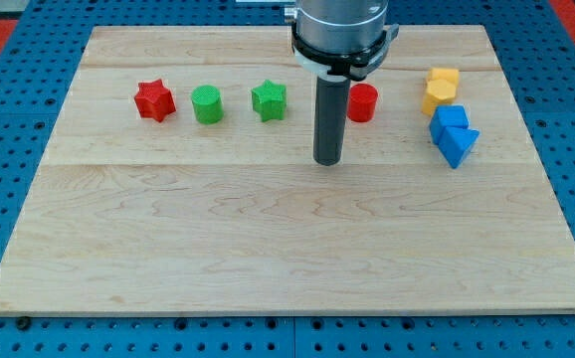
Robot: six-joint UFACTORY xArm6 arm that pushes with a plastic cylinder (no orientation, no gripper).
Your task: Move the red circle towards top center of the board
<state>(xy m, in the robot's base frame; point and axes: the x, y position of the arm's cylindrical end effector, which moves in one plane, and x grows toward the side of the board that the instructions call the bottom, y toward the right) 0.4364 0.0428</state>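
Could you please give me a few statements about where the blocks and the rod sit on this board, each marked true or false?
1. The red circle lies to the view's right of my tip. True.
2. The green circle sits between the red star and the green star. True.
3. The yellow block lies at the view's left edge of the board. False: it is near the view's right, just above the blue block.
4. My tip is pressed against the green star. False: it stands apart from it, to the view's right and slightly lower.
5. There are two red blocks on the board. True.
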